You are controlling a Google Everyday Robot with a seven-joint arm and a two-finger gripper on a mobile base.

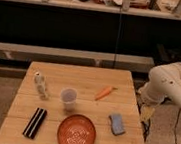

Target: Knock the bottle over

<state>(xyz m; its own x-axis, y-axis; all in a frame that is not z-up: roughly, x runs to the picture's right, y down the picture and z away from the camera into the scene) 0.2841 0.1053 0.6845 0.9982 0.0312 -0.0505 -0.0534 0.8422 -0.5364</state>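
Note:
A small pale bottle point(40, 85) stands upright near the left side of the wooden table point(83, 75). My white arm point(169, 82) comes in from the right. The gripper point(145, 113) hangs down beside the table's right edge, far from the bottle, with the whole table width between them. It holds nothing that I can see.
A clear plastic cup point(68, 98) stands just right of the bottle. An orange carrot point(103, 92) lies mid-right, a blue sponge point(117, 124) at the front right, a red plate point(76, 133) at the front middle, and a black flat object point(35, 123) at the front left. Dark shelving runs behind the table.

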